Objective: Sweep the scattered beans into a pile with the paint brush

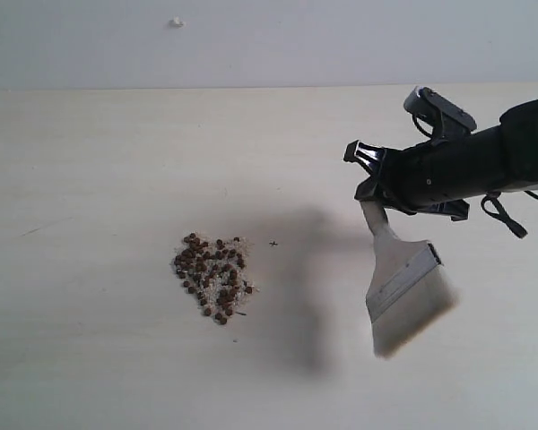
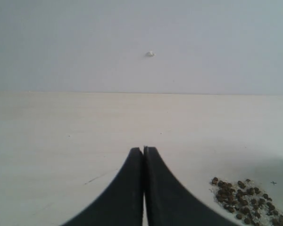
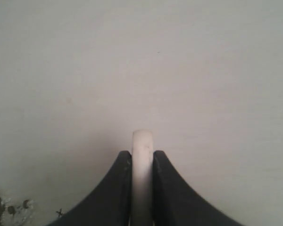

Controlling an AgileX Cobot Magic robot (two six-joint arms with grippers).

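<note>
The beans [image 1: 212,274] lie gathered in one pile of small reddish-brown grains and pale crumbs, left of the table's middle; the pile also shows in the left wrist view as beans [image 2: 247,200] and at the edge of the right wrist view as beans [image 3: 9,209]. My right gripper [image 1: 373,190] is shut on the paint brush [image 1: 405,287] by its pale handle [image 3: 143,169]. The brush hangs well to the right of the pile, ferrule and whitish bristles pointing toward the table's front edge. My left gripper [image 2: 144,149] is shut on nothing, apart from the pile.
A pale wooden table [image 1: 99,179] runs back to a white wall. A small white blob [image 1: 176,21] sticks to the wall at the back left. A tiny dark cross mark [image 1: 273,243] sits on the table just right of the pile.
</note>
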